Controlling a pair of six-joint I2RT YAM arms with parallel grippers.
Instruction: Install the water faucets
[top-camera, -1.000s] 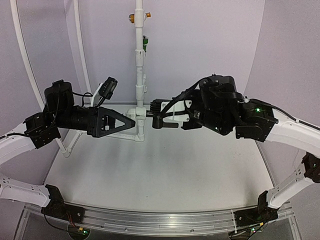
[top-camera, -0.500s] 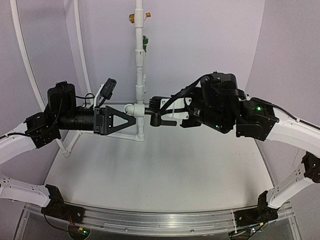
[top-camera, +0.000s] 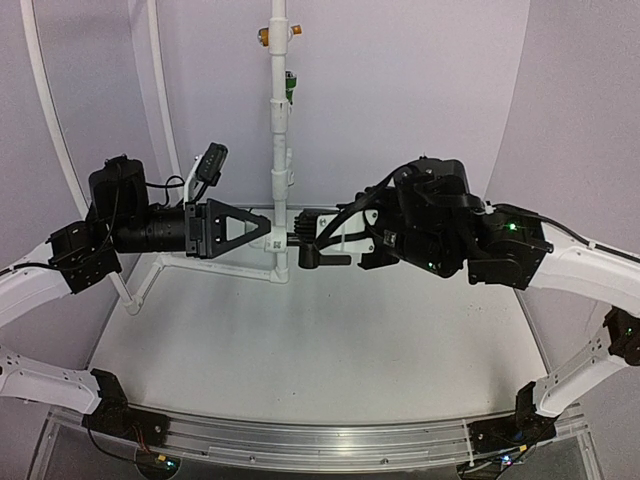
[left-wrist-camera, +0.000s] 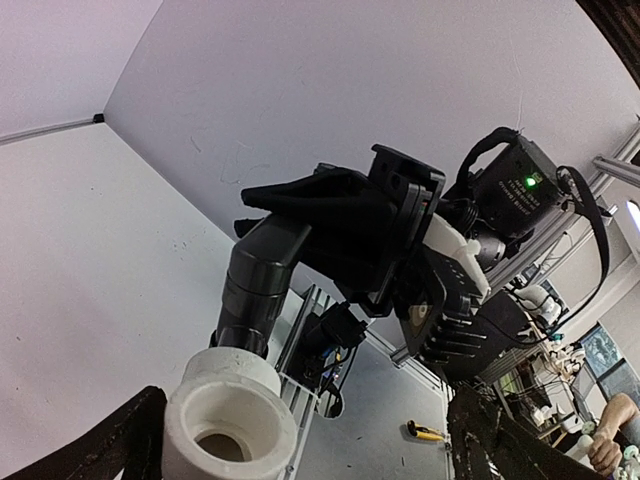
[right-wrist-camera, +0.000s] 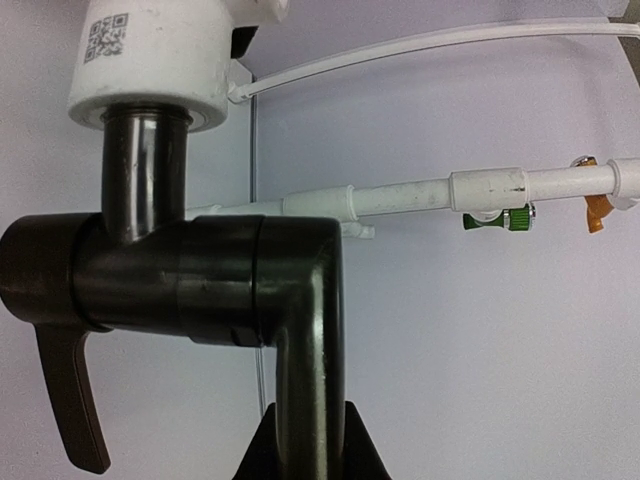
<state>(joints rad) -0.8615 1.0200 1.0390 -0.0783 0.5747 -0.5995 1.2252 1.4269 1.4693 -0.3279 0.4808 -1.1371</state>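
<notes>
The left pincer (top-camera: 264, 231) stands released, its fingers spread wide, with a white pipe fitting (left-wrist-camera: 228, 420) low between them. Just beyond its tips is the faucet (right-wrist-camera: 200, 280), a dark, glossy metal elbow with a flat lever at one end. Its short round stem enters the fitting from the far side. The right pincer (right-wrist-camera: 305, 442) is clenched on its long spout.

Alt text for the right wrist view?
A black faucet, its spout clamped between the fingers of the right gripper, has its stem entering a white fitting bearing a QR code. A white pipe crosses behind.
</notes>
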